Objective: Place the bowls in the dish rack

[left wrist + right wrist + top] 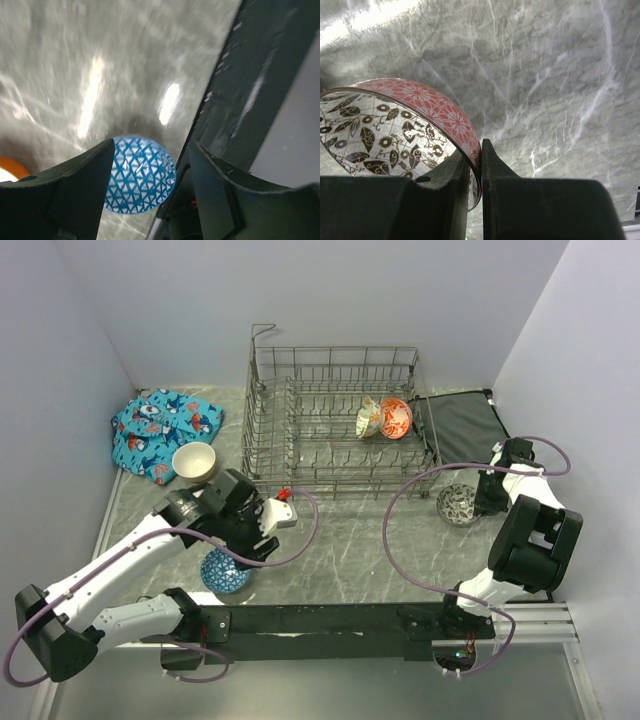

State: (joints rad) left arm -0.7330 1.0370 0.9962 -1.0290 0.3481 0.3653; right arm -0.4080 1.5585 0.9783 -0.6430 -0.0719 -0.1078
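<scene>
Left fingers gape over blue bowl — right fingers pinch red-sided bowl, near mat.

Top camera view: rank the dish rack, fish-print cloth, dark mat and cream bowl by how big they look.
1. Dish rack, clearly largest.
2. Fish-print cloth and dark mat, too close to rank.
3. Cream bowl, smallest.

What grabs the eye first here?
The large grey wire dish rack sits far centre, an orange-red patterned bowl and a cream leaf-patterned bowl propped at its right end. Nearer, the left gripper hangs open over a blue lattice bowl; the right gripper pinches the rim of a red-flowered bowl with black leaves inside.
</scene>
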